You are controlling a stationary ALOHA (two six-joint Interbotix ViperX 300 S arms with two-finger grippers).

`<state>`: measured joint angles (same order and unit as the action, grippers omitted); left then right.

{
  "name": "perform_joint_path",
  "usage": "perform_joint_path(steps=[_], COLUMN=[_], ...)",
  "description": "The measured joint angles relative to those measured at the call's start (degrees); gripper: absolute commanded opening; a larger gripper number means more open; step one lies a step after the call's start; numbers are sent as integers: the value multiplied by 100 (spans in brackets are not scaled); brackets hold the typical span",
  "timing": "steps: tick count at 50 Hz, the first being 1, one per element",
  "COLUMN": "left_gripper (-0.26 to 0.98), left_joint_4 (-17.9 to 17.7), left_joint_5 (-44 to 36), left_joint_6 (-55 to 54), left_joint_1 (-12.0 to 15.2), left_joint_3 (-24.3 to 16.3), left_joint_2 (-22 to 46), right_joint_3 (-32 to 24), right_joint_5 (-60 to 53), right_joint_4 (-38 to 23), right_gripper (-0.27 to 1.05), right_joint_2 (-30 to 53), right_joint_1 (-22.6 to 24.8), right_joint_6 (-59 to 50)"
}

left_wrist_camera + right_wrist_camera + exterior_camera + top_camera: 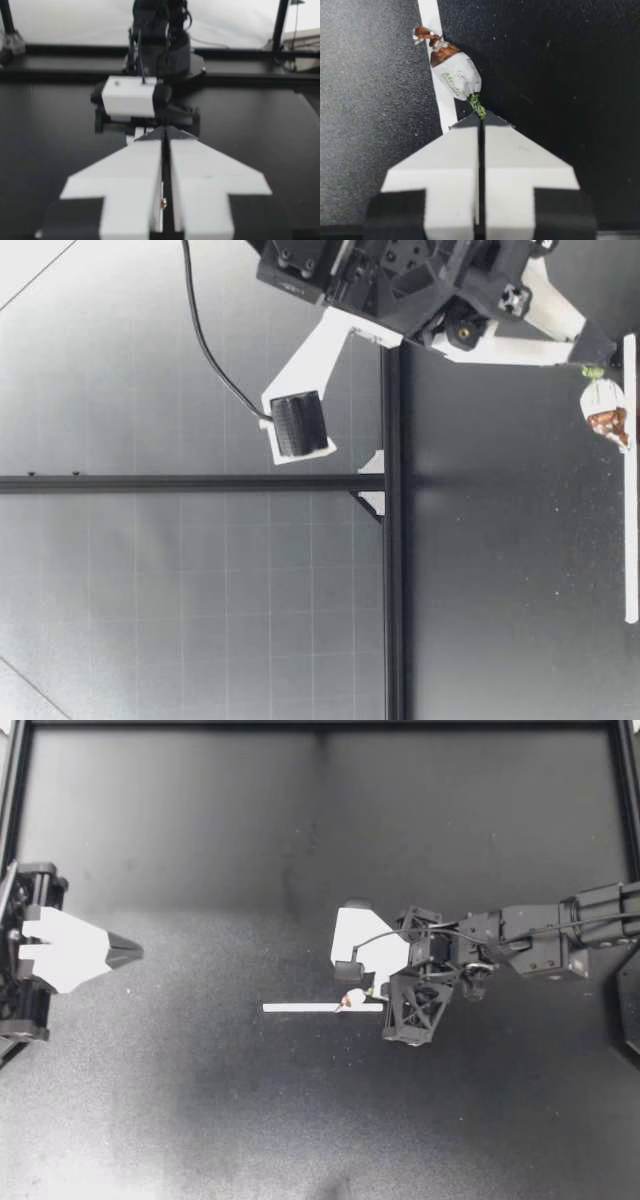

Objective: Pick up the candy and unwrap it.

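Pick-up step: candy [351,1001] being pinched at green twist by right gripper [366,993] jaws; lift being called for next. Left gripper [132,952] jaws being pressed together, empty.

Item: a small white-wrapped candy [352,1000] [604,405] [455,70], oval and glossy, with faint green print on its side.
Wrapper: it is sitting closed, twisted at both ends. One twist is showing brown, the other green.
Place: it is sitting at one end of the thin white strip [300,1008] [630,490] [437,75], partly over it.
Pose: it is tilting, with the brown twist resting down on the strip and the green twist pointing up and away from it.
Hold: the right gripper [368,992] [598,358] [481,116] is pinching the green twist from two sides with its fingertips pressed together.
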<state>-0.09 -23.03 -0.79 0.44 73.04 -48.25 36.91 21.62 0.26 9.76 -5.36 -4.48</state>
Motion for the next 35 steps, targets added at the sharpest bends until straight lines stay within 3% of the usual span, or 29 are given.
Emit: perform_joint_path(steps=[13,28,35], left_gripper=[1,47,49], left_joint_4=[0,0,0], left_joint_5=[-62,-536,-844], left_joint_6=[79,114,220], left_joint_1=[0,0,-9], left_joint_3=[-229,-773,-1063], left_joint_2=[888,2382,2988], right_joint_3=[-18,-35,-62], right_joint_5=[123,158,0], right_joint_4=[97,158,158], right_gripper=[-17,-17,-17], right_joint_2=[-905,-1793,-1942], right_joint_1=[26,132,255], right_joint_6=[-369,-993,-1081])
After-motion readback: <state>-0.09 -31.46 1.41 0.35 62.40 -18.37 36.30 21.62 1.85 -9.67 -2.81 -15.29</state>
